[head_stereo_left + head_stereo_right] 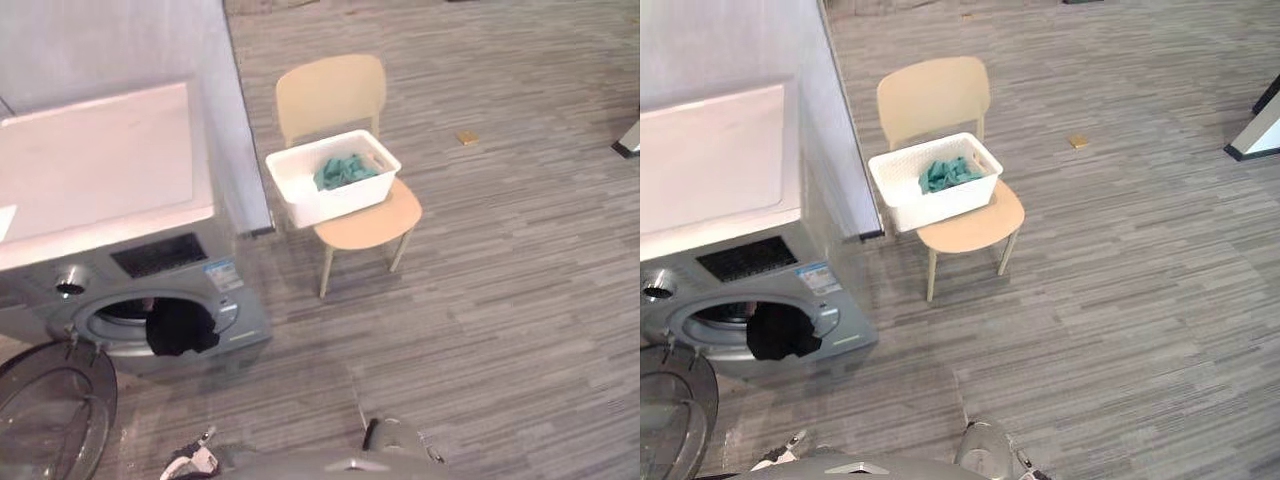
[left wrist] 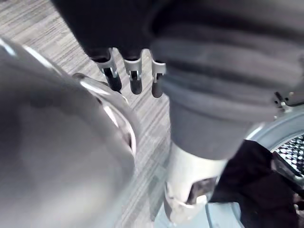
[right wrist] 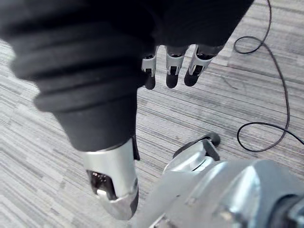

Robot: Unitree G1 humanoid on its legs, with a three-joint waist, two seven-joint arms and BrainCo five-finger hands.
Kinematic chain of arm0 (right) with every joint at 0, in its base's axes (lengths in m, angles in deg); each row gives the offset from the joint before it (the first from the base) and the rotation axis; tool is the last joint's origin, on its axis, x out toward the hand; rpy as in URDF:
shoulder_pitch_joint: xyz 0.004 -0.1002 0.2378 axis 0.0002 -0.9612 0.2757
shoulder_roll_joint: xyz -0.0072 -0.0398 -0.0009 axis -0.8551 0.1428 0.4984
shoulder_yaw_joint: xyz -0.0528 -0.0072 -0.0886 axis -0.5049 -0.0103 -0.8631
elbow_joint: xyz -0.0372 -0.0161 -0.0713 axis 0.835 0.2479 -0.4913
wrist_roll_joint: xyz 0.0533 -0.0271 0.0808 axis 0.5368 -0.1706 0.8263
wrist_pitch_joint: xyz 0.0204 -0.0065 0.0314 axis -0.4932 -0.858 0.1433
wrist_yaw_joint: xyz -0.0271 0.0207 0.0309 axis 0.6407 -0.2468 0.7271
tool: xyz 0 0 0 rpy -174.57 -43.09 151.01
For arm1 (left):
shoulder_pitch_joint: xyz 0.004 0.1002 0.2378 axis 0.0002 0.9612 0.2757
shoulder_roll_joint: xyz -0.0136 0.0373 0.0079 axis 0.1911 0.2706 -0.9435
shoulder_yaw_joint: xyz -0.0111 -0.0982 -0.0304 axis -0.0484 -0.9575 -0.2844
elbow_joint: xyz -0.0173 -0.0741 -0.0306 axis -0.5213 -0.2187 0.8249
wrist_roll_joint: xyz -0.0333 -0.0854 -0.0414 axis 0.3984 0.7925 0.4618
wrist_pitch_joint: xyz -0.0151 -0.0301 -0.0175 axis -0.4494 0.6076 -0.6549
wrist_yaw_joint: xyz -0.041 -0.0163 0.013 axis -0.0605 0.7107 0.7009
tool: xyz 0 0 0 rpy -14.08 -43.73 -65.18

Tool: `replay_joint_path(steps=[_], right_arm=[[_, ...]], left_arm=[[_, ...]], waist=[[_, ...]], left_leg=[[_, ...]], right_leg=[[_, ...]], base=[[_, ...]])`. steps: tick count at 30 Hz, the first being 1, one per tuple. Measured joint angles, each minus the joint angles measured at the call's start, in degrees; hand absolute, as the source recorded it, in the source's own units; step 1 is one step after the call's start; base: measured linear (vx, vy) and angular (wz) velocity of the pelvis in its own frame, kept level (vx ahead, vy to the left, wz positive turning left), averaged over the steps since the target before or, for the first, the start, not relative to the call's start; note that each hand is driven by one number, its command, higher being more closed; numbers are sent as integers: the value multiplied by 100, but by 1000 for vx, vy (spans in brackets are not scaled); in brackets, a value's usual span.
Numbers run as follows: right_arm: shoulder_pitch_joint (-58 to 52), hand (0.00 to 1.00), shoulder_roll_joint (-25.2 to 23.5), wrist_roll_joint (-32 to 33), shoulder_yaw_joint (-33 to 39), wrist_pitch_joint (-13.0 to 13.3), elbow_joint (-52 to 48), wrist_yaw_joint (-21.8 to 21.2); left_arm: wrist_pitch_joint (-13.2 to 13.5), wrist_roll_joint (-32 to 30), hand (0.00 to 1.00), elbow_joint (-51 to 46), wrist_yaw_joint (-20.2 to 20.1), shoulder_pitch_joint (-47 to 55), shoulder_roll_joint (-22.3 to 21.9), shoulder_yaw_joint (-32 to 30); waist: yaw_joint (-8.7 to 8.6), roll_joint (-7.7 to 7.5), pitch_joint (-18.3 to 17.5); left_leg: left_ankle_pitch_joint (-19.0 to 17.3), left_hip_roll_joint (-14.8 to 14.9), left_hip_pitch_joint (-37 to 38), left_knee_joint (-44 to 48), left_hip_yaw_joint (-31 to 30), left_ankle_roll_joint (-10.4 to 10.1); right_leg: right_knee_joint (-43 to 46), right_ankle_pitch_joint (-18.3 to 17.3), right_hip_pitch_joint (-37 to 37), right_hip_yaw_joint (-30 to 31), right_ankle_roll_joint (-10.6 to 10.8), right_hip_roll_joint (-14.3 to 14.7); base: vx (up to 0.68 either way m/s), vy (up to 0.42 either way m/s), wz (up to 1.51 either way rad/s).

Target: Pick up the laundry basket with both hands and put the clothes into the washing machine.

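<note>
**While the laundry basket sits on its chair, both robot hands hang empty**

Although the washing machine (image 1: 100, 160) stands ready at the robot's left with its door (image 1: 50, 415) swung open, the pickup is not yet begun. The white laundry basket (image 1: 335, 200) rests on the seat of a pale chair (image 1: 330, 88), well apart from the robot, with teal clothes (image 1: 343, 171) heaped inside.

The left robot hand (image 2: 135, 78) hangs beside the glass door, fingers straight, holding nothing. The right robot hand (image 3: 172, 71) hangs over the floor (image 3: 33, 190), likewise relaxed and empty.

Recommended: face the basket squarely and bring one hand to each short end. Curl the fingers under the rim together and lift level, so the chair is not dragged.

Hazard noted: a dark garment (image 1: 180, 328) drapes from the drum mouth (image 1: 125, 310) and may obstruct loading.
</note>
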Motion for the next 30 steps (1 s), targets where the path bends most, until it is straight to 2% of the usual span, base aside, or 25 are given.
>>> replay_joint_path(steps=[1,2,4,5,6,7,8,9,10,11,12,13,15,17,18,19,20,21,22,24,26,27,28,29,30], right_arm=[[13,0,-2,3,-37,-2,-35,-1],[14,0,-7,11,-207,1,-133,7],[96,0,-2,10,-435,5,-207,35],[160,0,-20,8,-607,-4,-286,49],[183,0,-29,7,-690,-6,-340,52],[265,0,-22,5,-807,-1,-392,55],[308,0,-15,5,-873,1,-406,54],[347,0,-20,4,-935,11,-426,43],[362,0,-102,2,-941,25,-405,42],[406,0,-161,-3,-926,28,-437,29],[500,0,-269,-8,-823,40,-427,23],[533,0,-305,-12,-790,42,-393,9],[530,0,-294,-170,-780,34,-337,-22],[518,0,-296,-242,-673,49,-282,-72],[506,0,-281,-242,-645,52,-263,-122],[445,0,-253,-252,-641,72,-265,-149],[373,0,-226,-294,-658,88,-266,-174],[271,0,-210,-367,-697,89,-259,-230],[171,0,-216,-404,-696,84,-210,-262],[51,0,-153,-338,-633,96,-259,-275],[-39,0,-87,-337,-586,53,-270,-267],[-137,0,-73,-335,-567,28,-282,-264],[-208,0,-61,-334,-550,-6,-284,-264],[-241,0,-93,-331,-553,-17,-267,-262],[-346,0,-119,-334,-550,-21,-150,-241]], left_arm=[[10,45,0,-25,2,17,-2,66],[29,224,0,-77,1,43,-13,364],[71,422,0,-255,-4,64,-41,647],[102,431,0,-319,-6,108,-57,732],[114,429,0,-359,-10,142,-71,783],[126,423,0,-404,-12,216,-99,863],[127,422,0,-408,-13,247,-105,873],[122,419,0,-369,-17,270,-117,868],[131,404,0,-321,-33,299,-103,780],[132,386,0,-339,-41,298,-108,760],[158,271,0,-326,-83,231,-94,648],[126,206,0,-261,-112,188,-100,513],[101,127,0,-128,-116,212,-93,366],[63,37,0,-5,-93,250,-83,223],[62,18,0,16,-73,278,-67,196],[62,18,0,-7,-62,293,-2,319],[66,19,0,-41,-60,300,53,447],[68,19,0,-132,-55,306,80,546],[69,15,0,-193,-50,312,101,584],[57,-32,0,-228,-30,327,159,680],[81,-23,0,-248,-21,91,125,836],[87,-17,0,-251,-27,11,95,871],[104,-17,0,-252,-45,-114,3,873],[148,-28,0,-310,-99,-154,-51,903],[169,-36,0,-371,-120,-97,-42,968]], waist=[[18,4,4],[80,0,14],[159,-5,24],[180,-6,29],[195,-6,29],[248,4,35],[253,14,40],[247,56,44],[285,-18,68],[286,-111,21],[367,-150,85],[419,-151,100],[418,-177,109],[446,-217,98],[428,-278,93],[395,-365,74],[391,-406,58],[380,-446,63],[371,-508,86],[290,-529,88],[148,-434,89],[139,-402,103],[126,-349,120],[89,-355,106],[91,-427,52]], left_leg=[[-221,-68,-192,419,-51,3],[-728,-367,-601,1072,-77,-9],[-1174,-872,-1006,1254,-46,-76],[-1453,-1231,-1237,1169,14,-185],[-1582,-1441,-1321,990,28,-236],[-1760,-1825,-1372,360,135,-283],[-1766,-1980,-1371,-71,193,-292],[-1616,-2253,-1300,-1298,292,-248],[-1505,-2429,-1018,-1674,527,73],[-1490,-2445,-1018,-1720,573,48],[-1641,-2425,-1038,-1636,628,133],[-1706,-2428,-1027,-1545,639,239],[-1862,-2504,-839,-1475,684,391],[-2194,-2604,-483,-1692,737,279],[-2238,-2660,-254,-1872,808,231],[-2245,-2721,-34,-2057,824,210],[-2262,-2726,128,-2135,825,182],[-2248,-2726,295,-2174,808,211],[-2268,-2723,482,-2194,770,174],[-2233,-2687,789,-2345,612,83],[-2092,-2570,910,-2594,176,-146],[-2051,-2500,950,-2651,77,-216],[-1981,-2343,1027,-2695,-106,-337],[-1877,-2076,1096,-2737,-356,-526],[-1824,-1926,1137,-2860,-523,-726]], right_leg=[[-73,-31,110,13,-70,55],[-270,-52,368,11,-118,152],[-484,-62,603,17,-127,240],[-637,-61,740,28,-127,270],[-713,-61,802,56,-127,271],[-878,-52,904,155,-112,271],[-963,-41,952,196,-92,271],[-1144,-7,1062,261,36,311],[-1473,98,1176,439,118,289],[-1732,270,1236,479,58,299],[-2268,678,1405,652,86,387],[-2412,768,1502,756,62,394],[-2292,764,1559,823,71,264],[-1609,597,1444,922,300,145],[-542,485,1033,1028,469,14],[839,645,451,1211,793,-49],[1779,982,55,1314,1048,-32],[2525,1287,-252,1294,1008,-23],[3117,1396,-464,1237,931,-25],[3807,1284,-989,1229,723,-48],[3594,1107,-1420,1314,411,-272],[3367,1084,-1487,1403,370,-333],[2671,1046,-1492,1654,283,-425],[1182,1154,-1216,1997,199,-597],[171,1554,-929,2169,150,-685]], base=[[113,-123,-23],[138,-113,-17],[134,-60,-14],[166,28,-15],[246,83,-31],[247,113,-34],[292,162,-47],[312,139,-43],[317,109,-35],[377,125,-47],[324,135,-47],[334,160,-52],[282,114,-29],[258,85,-34],[190,4,-22],[204,-27,-9],[228,-71,10],[256,-115,14],[310,-173,17],[233,-202,42],[228,-259,100],[286,-364,100],[376,-605,99],[338,-711,111],[320,-819,100]])
